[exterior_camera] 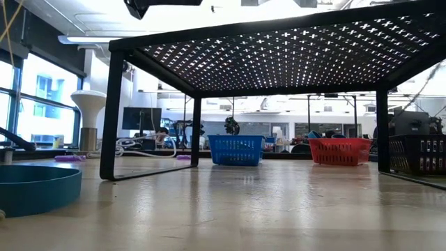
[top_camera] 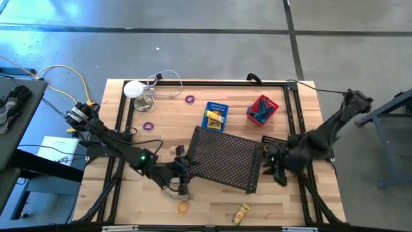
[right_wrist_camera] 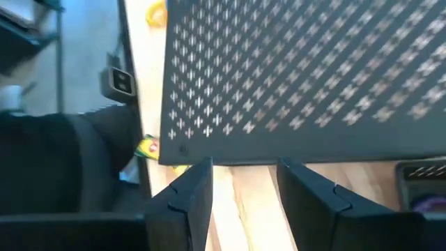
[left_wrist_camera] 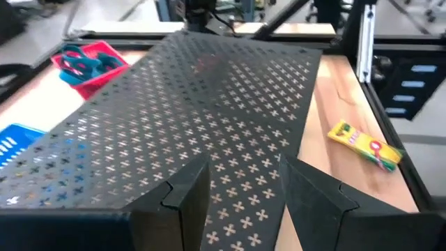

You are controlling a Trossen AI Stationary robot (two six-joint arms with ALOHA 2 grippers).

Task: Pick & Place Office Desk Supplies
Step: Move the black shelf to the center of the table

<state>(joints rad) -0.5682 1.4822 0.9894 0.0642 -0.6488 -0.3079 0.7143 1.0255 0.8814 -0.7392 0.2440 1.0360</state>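
- The black mesh stand point(top_camera: 223, 158) sits in the middle of the desk point(top_camera: 283, 207). One arm is at each side of it.
- The left gripper point(top_camera: 183, 173) is at the stand's 9 o'clock edge. Its fingers point(left_wrist_camera: 188, 189) are spread apart and hold nothing. The mesh top shows in the gap between them.
- The right gripper point(top_camera: 275, 169) is at the stand's 3 o'clock edge. Its fingers point(right_wrist_camera: 191, 189) are apart too, with only bare wood between them and the stand's edge just ahead.
- The little supplies lie loose around the stand.
  - An orange ring point(top_camera: 184, 207) is at 6 o'clock from the left gripper, near it.
  - A yellow crayon box point(top_camera: 241, 213) is at 6 o'clock on the desk, by the front edge.
  - Two purple rings point(top_camera: 190, 99) point(top_camera: 149, 126) lie at 11 and 9 o'clock.
- A blue basket point(top_camera: 216, 116) and a red basket point(top_camera: 262, 109) sit at 12 and 1 o'clock from the stand.
- I think the next job is to take hold of the black mesh stand by its side edges with both grippers.
- To do it well:
  - line both grippers up with the stand's edges first, so it does not get bumped
  - come in from each side over the edge
  - pinch the side edges of the stand, not the holes
  - close gently, because the stand can slide on the wood
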